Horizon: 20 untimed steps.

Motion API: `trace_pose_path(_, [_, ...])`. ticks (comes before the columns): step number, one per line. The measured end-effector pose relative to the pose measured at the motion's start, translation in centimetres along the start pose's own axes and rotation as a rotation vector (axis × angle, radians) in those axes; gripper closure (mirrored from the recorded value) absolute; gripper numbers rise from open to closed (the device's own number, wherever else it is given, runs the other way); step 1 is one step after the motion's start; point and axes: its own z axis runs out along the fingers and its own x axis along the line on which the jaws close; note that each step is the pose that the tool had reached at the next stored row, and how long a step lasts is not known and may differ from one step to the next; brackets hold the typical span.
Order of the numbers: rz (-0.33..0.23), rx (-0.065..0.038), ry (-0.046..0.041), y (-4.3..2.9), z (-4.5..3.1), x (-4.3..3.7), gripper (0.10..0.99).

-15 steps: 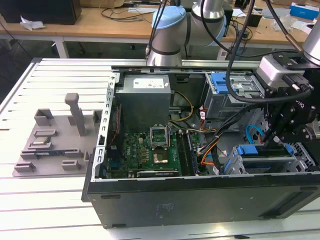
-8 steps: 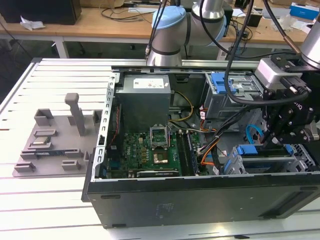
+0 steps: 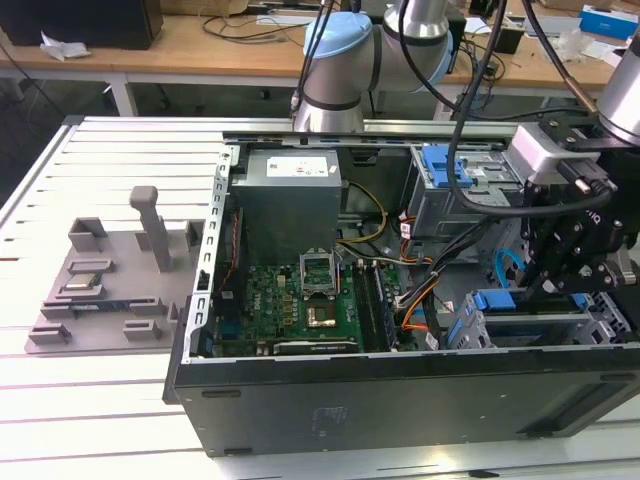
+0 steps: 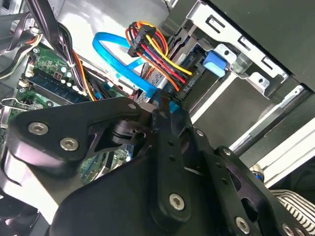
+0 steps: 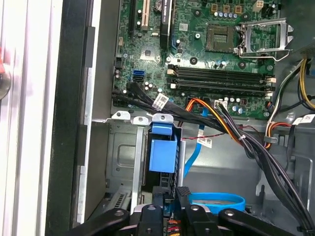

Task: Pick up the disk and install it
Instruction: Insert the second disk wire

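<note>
Tabletop [image 3: 120, 400]: open computer case [image 3: 400, 400] on it.
Hand [image 3: 560, 285]: down at the drive bay [image 5: 125, 162], slightly open.
Tip: push the disk [image 5: 162, 155] in squarely.

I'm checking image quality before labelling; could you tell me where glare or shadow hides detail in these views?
In the exterior view, the table washes out pale. In the second wrist view, the gripper is a dark mass, with bright glare at the lower corner. In the first wrist view, the motherboard is evenly lit.

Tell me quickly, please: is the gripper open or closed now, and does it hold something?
Gripper: low inside the computer case, at the drive bay with the blue latch; slightly open; cannot be told whether it holds anything.
</note>
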Motion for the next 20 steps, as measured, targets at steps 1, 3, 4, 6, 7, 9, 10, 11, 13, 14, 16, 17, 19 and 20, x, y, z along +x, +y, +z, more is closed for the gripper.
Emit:
trace_pose_path(1, [0.000, 0.000, -0.0003, 0.01, -0.30, 0.00, 0.851])
trace_pose_path(3, [0.000, 0.000, -0.0002, 0.02, -0.94, -0.05, 0.851])
trace_pose_path(4, [0.000, 0.000, -0.0002, 0.01, -1.15, -0.20, 0.851])
trace_pose_path(6, [0.000, 0.000, -0.0003, 0.01, -1.18, -0.21, 0.980])
trace_pose_path(7, [0.000, 0.000, -0.0001, 0.01, -1.19, -0.22, 0.980])
trace_pose_path(9, [0.000, -0.004, -0.0001, -0.17, -1.20, -0.14, 0.980])
trace_pose_path(10, [0.000, -0.010, -0.0005, -0.42, -1.19, -0.09, 0.980])
trace_pose_path(11, [-0.001, -0.018, -0.0015, -0.80, -1.12, -0.07, 0.980])
trace_pose_path(13, [-0.001, -0.021, -0.0014, -0.83, -0.87, -0.07, 0.980])
trace_pose_path(14, [-0.001, -0.021, -0.0015, -0.83, -0.69, -0.08, 0.980])
trace_pose_path(16, [-0.001, -0.022, -0.0007, -0.85, -0.42, -0.09, 0.980])
trace_pose_path(17, [-0.001, -0.022, -0.0011, -0.85, -0.38, -0.08, 0.980])
trace_pose_path(19, [-0.001, -0.021, -0.0029, -0.84, -0.77, -0.08, 0.980])
trace_pose_path(20, [-0.001, -0.022, -0.0015, -0.83, -1.16, -0.07, 0.980])
